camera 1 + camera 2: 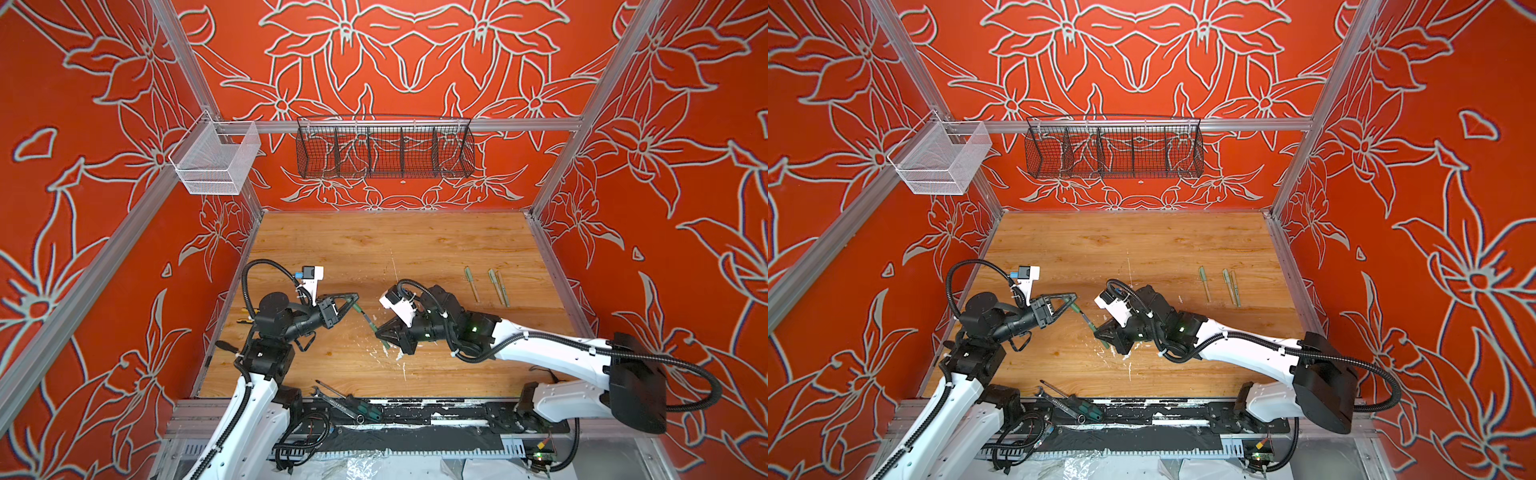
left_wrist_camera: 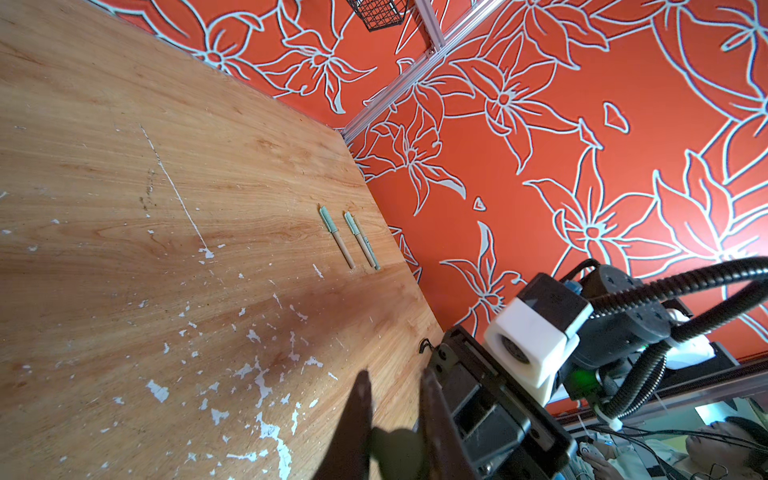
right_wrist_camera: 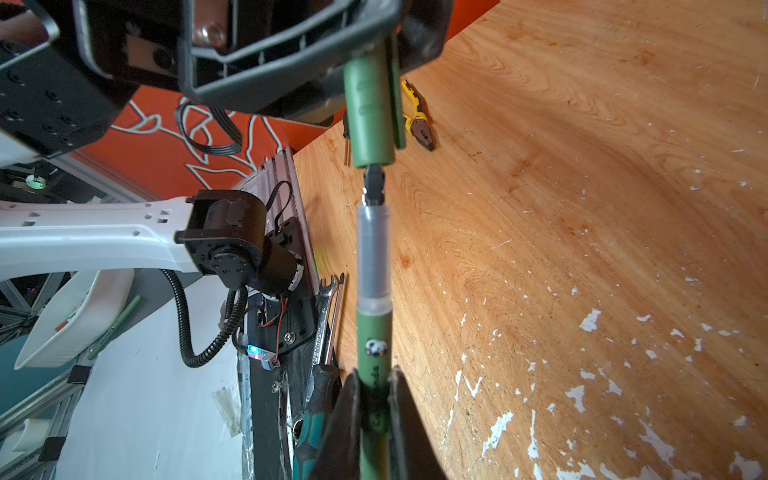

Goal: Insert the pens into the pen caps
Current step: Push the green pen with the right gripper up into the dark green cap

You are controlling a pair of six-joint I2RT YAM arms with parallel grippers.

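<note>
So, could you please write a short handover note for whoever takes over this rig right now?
The left gripper is shut on the dark green cap.
The right gripper is shut on the green pen; both are held above the wooden table.
The pen tip sits at the cap's mouth, in line, not yet seated.
Done: three other pens lie on the table's right side, apparently capped.
Left: push this pen home and set it down.

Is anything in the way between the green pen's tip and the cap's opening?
Nothing visible. The green pen lines up with the dark green cap, its dark tip right at the cap's mouth.
</note>
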